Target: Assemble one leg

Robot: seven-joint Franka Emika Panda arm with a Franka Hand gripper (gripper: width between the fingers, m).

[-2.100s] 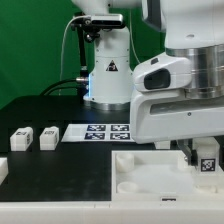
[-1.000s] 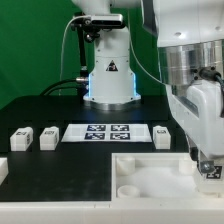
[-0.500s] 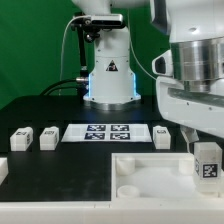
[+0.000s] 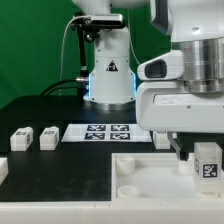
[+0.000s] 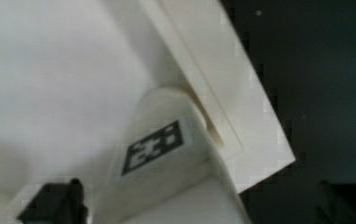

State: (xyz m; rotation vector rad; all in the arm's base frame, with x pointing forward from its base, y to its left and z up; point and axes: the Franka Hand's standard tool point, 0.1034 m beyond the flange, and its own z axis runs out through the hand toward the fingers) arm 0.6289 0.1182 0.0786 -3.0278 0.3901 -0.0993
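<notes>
A leg [image 4: 207,163], a small white post with a black-and-white tag, stands upright at the corner of the large white tray-like part [image 4: 150,172] on the exterior view's right. My gripper [image 4: 200,150] hangs down over it. In the wrist view the leg [image 5: 166,150] lies between my two dark fingertips [image 5: 54,200]. A strip of white tray shows between that fingertip and the leg, so the jaws stand apart from it. My gripper [image 5: 198,203] is open. The leg's foot is hidden.
Two more legs [image 4: 20,138] [image 4: 48,137] lie on the black table at the exterior view's left, and another [image 4: 163,135] lies beside the marker board [image 4: 105,132]. A white piece [image 4: 3,170] shows at the left edge. The robot base [image 4: 108,75] stands behind.
My wrist has turned about the upright leg across the frames. The leg stays in the same corner with its tag still facing the exterior camera.
</notes>
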